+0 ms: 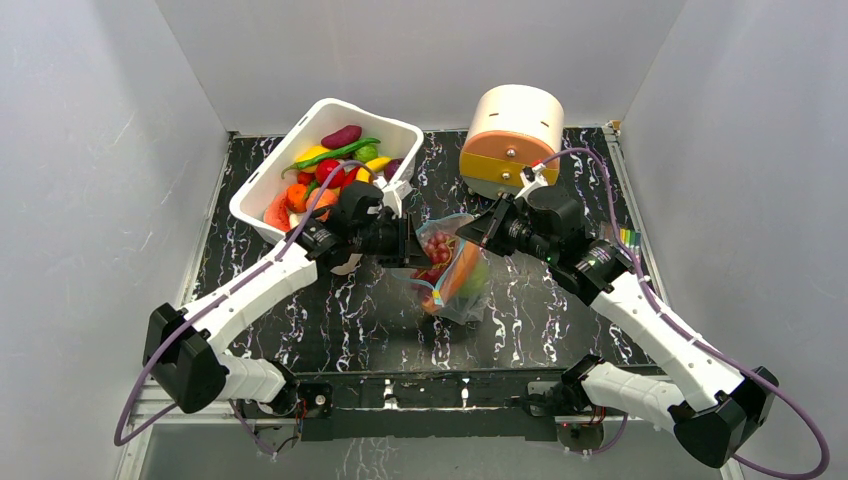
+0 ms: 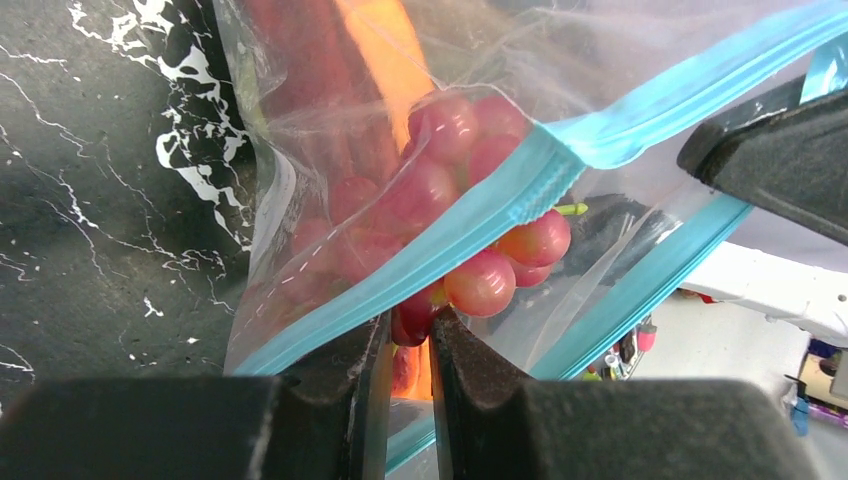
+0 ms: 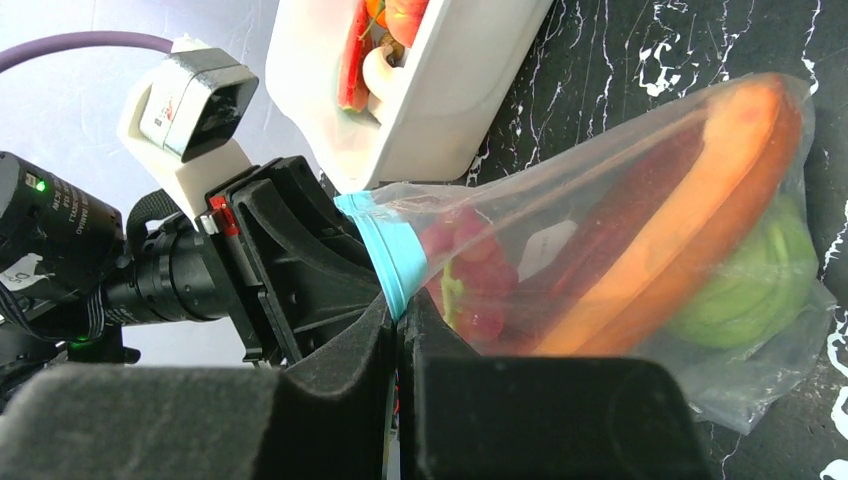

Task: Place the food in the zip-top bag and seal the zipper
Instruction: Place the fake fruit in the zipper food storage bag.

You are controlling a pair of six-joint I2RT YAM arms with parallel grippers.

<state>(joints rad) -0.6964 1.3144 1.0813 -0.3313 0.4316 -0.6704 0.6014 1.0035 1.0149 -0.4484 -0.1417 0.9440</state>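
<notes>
Top external view: right gripper holds the bag open, left gripper puts grapes in

The zip-top bag (image 1: 455, 275) lies on the table (image 1: 350, 320), mouth left, body right. The left gripper (image 1: 412, 243) holds the red grapes in the bag's mouth, the right gripper (image 1: 478, 228) pinches one lip of the mouth. Some red grapes (image 2: 480, 283) lie across the open lips; I think they block sealing.
</notes>
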